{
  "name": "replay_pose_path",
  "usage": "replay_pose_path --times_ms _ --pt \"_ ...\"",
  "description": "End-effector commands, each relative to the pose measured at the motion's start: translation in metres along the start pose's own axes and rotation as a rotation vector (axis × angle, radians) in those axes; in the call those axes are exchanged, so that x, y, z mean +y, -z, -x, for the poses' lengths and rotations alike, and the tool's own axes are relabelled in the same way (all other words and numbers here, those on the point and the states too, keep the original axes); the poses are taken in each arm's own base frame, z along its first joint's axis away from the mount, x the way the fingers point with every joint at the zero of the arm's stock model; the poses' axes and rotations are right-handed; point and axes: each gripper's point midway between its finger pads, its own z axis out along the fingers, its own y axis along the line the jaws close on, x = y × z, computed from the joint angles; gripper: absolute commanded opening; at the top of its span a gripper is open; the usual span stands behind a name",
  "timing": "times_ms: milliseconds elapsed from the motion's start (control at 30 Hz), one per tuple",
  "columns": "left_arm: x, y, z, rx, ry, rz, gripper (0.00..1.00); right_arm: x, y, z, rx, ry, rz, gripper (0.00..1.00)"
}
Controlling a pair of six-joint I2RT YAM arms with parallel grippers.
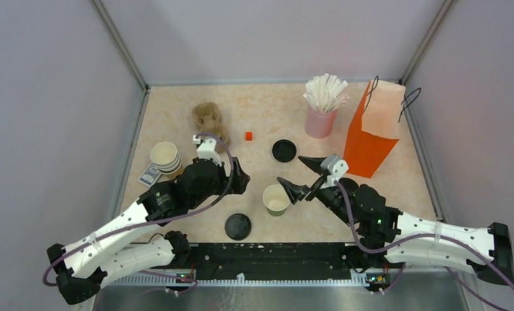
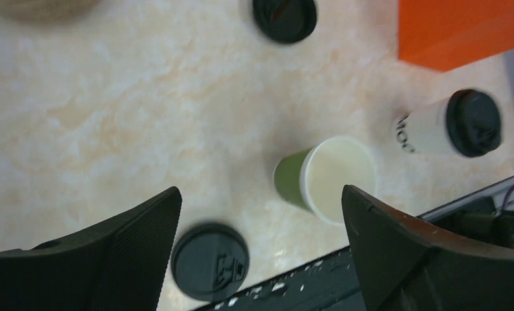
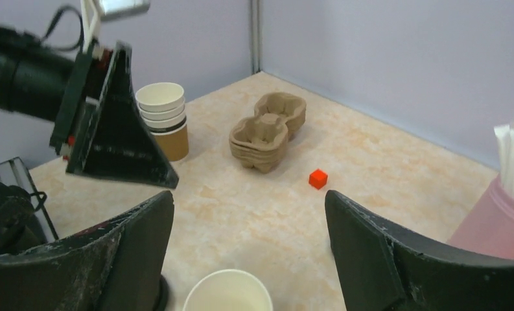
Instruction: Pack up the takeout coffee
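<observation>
The takeout coffee cup (image 1: 277,199), olive-green outside and cream inside, stands upright and lidless near the table's front middle. It also shows in the left wrist view (image 2: 325,178) and at the bottom of the right wrist view (image 3: 228,295). One loose black lid (image 1: 238,227) lies to its front left, another (image 1: 284,150) behind it. My right gripper (image 1: 289,168) hovers open just behind and right of the cup (image 3: 249,194). My left gripper (image 1: 240,176) hangs open left of the cup with nothing between its fingers (image 2: 260,191). The orange bag (image 1: 371,133) stands at the right.
A white cup with a black lid (image 2: 448,124) sits beside the right arm. A pink cup of straws (image 1: 321,120) stands by the bag. A stack of lidless cups (image 1: 165,157), a cardboard cup carrier (image 1: 209,120) and a small red cube (image 1: 248,136) sit at the left and middle.
</observation>
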Motion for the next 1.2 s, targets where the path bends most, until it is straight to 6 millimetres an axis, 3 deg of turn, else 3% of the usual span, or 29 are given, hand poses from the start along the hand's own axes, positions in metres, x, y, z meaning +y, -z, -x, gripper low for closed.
replay_pose_path --times_ms 0,200,400,500,633,767,900,1167 --pt "0.026 0.002 -0.073 0.243 0.054 0.06 0.99 -0.009 0.002 0.016 0.04 -0.188 -0.092 0.85" --pt "0.07 0.006 -0.141 0.457 0.187 0.323 0.99 -0.02 0.006 0.017 0.061 -0.238 -0.163 0.85" --pt "0.06 0.002 -0.157 0.52 0.254 0.308 0.99 -0.023 0.009 0.017 0.051 -0.263 -0.177 0.85" --pt "0.052 -0.002 -0.177 0.568 0.307 0.236 0.99 -0.024 0.009 0.017 0.054 -0.26 -0.182 0.85" --pt "0.058 -0.001 -0.204 0.629 0.331 0.269 0.99 -0.026 0.008 0.017 0.069 -0.243 -0.195 0.85" --pt "0.065 -0.004 -0.209 0.626 0.309 0.306 0.99 -0.024 0.006 0.014 0.079 -0.241 -0.194 0.85" --pt "0.066 -0.006 -0.196 0.585 0.256 0.345 0.98 -0.024 0.006 0.009 0.098 -0.231 -0.197 0.84" --pt "0.056 -0.013 -0.195 0.589 0.207 0.408 0.92 -0.027 0.007 0.004 0.116 -0.221 -0.215 0.84"
